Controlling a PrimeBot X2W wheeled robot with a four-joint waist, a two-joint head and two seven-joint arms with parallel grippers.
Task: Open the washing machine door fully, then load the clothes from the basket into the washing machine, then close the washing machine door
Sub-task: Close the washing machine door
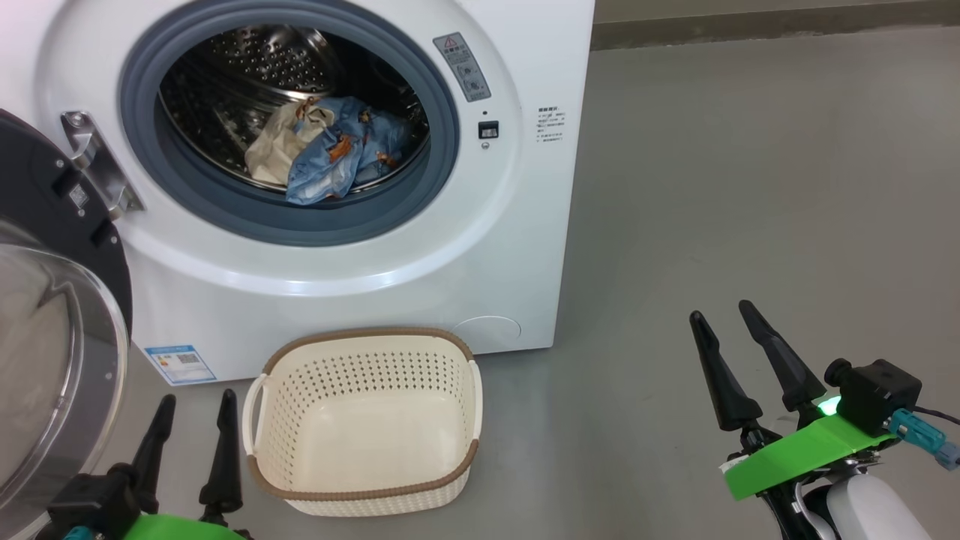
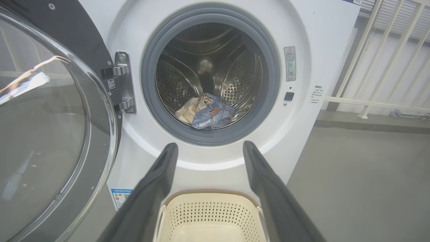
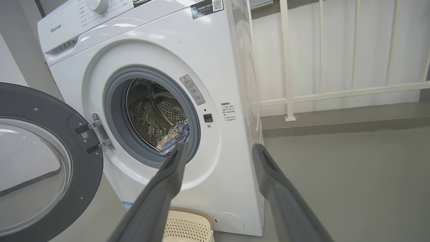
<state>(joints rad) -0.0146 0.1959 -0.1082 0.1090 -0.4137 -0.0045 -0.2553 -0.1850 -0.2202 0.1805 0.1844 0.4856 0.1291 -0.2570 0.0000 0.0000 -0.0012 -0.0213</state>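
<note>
The white washing machine (image 1: pixel 420 255) stands with its black, glass-bowled door (image 1: pixel 52 322) swung wide open to the left on its metal hinge. The clothes (image 1: pixel 330 150), light blue with orange prints plus a beige piece, lie at the front of the steel drum; they also show in the left wrist view (image 2: pixel 206 112) and the right wrist view (image 3: pixel 173 137). The cream basket (image 1: pixel 367 420) sits on the floor before the machine with nothing in it. My left gripper (image 1: pixel 196 401) is open just left of the basket. My right gripper (image 1: pixel 721 309) is open, well right of the machine, holding nothing.
Grey floor (image 1: pixel 750 187) stretches to the right of the machine. A white railing (image 3: pixel 336 90) and a low kerb run behind it. The open door (image 2: pixel 50 127) takes up the space at the left, close to my left arm.
</note>
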